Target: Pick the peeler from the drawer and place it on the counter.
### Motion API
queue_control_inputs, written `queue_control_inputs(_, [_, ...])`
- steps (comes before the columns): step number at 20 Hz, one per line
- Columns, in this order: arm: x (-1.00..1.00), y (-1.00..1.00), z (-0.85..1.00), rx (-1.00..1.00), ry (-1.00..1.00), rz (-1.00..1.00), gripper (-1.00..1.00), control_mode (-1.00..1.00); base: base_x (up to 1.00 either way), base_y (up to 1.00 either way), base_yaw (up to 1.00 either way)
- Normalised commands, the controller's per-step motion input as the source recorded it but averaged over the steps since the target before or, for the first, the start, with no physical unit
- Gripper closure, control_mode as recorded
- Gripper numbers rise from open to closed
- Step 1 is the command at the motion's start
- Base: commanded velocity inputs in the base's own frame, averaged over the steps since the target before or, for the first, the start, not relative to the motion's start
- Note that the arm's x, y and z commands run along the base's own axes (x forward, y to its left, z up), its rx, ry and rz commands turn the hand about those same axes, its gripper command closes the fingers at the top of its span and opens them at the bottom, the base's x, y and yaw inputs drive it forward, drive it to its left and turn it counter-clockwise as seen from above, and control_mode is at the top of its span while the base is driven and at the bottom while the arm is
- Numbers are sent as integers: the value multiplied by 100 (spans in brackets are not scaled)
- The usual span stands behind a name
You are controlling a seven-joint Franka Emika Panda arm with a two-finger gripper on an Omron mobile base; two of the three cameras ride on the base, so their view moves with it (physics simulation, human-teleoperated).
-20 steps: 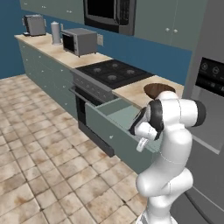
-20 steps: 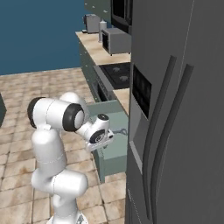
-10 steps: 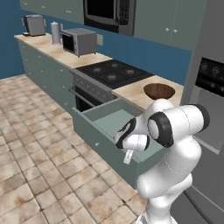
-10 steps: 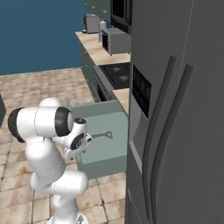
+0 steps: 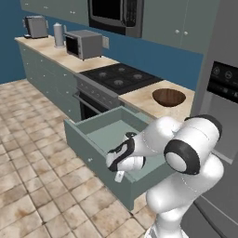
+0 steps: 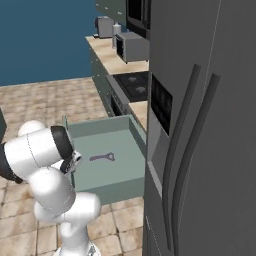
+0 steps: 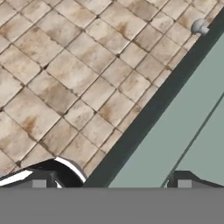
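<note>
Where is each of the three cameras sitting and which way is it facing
Left base view: behind-left of the arm, facing the open drawer, counter and stovetop; white arm at lower right.
Right base view: behind-right, beside the fridge, facing the peeler; arm at lower left.
Hand view: on the hand, facing the drawer's knob and floor tiles.
Both base views share the drawer.

The white arm folds forward and down, its elbow bent sharply. The hand [image 5: 120,175] hangs low at the front edge of the drawer [image 5: 93,160], fingers well apart and pointing downward.
</note>
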Motion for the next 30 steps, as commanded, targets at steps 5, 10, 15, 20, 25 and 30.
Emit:
queue_control_inputs(5, [43, 98, 100, 0, -29, -11, -100, -100, 0, 0, 0])
queue_control_inputs(10, [59, 37, 100, 3, -18, -33, -100, -100, 0, 0, 0])
queue_control_inputs(15, [49, -8, 100, 17, -9, -38, -100, -100, 0, 0, 0])
queue_control_inputs(20, [51, -12, 100, 19, 0, -44, -100, -100, 0, 0, 0])
queue_control_inputs(25, [73, -11, 100, 23, 13, -49, -100, -100, 0, 0, 0])
queue_control_inputs(30, [48, -54, 81, 29, 69, -41, -100, -100, 0, 0, 0])
